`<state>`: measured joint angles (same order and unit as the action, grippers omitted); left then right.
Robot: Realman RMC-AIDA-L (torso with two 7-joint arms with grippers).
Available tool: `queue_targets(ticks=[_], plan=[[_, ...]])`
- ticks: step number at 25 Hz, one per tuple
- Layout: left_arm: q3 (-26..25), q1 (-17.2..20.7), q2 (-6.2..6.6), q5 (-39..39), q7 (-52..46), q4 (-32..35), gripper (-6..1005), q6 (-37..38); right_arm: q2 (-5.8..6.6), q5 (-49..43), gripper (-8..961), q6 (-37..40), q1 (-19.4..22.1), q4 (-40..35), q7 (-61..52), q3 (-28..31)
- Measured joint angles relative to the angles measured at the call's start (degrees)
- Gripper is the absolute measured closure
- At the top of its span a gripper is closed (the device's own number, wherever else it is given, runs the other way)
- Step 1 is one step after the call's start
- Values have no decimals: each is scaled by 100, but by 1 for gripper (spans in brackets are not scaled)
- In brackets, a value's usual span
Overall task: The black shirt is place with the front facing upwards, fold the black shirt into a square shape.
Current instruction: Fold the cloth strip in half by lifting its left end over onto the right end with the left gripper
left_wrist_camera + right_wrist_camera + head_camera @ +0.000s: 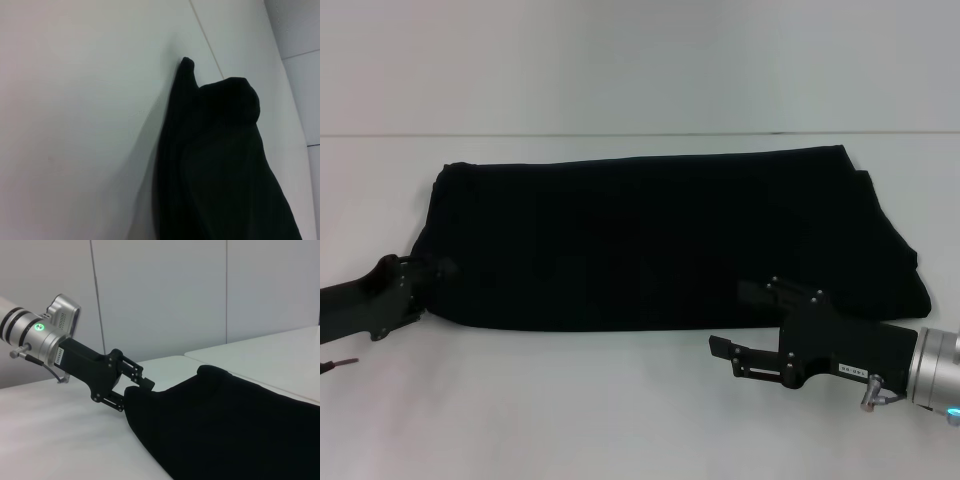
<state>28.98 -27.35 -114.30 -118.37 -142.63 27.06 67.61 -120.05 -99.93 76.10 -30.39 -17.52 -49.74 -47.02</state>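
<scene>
Across the table (620,400), the black shirt (660,240) is lying folded lengthwise; I'm clamping my left gripper (420,275) on its end, right gripper (735,355) hovering apart nearby, needing a crosswise fold.

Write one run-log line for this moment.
black shirt: folded band | left claw: at its left end | right claw: open, off cloth

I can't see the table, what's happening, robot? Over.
Left gripper at black shirt's left edge. Right gripper open, just off its near edge. Shirt folded into a long band. Nothing in the way.
</scene>
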Motion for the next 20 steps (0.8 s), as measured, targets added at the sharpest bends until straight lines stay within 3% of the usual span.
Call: queue_targets(ticks=[10, 15, 20], plan=[[-23, 20, -19, 19, 3, -4, 626, -60, 0, 8, 75, 15, 7, -7, 0, 9], [-32, 28, -34, 25, 17, 15, 860, -138, 0, 9, 75, 21, 3, -7, 0, 21], [-149, 99, -14, 33, 50, 70, 932, -139, 13, 18, 75, -19, 0, -7, -22, 97]])
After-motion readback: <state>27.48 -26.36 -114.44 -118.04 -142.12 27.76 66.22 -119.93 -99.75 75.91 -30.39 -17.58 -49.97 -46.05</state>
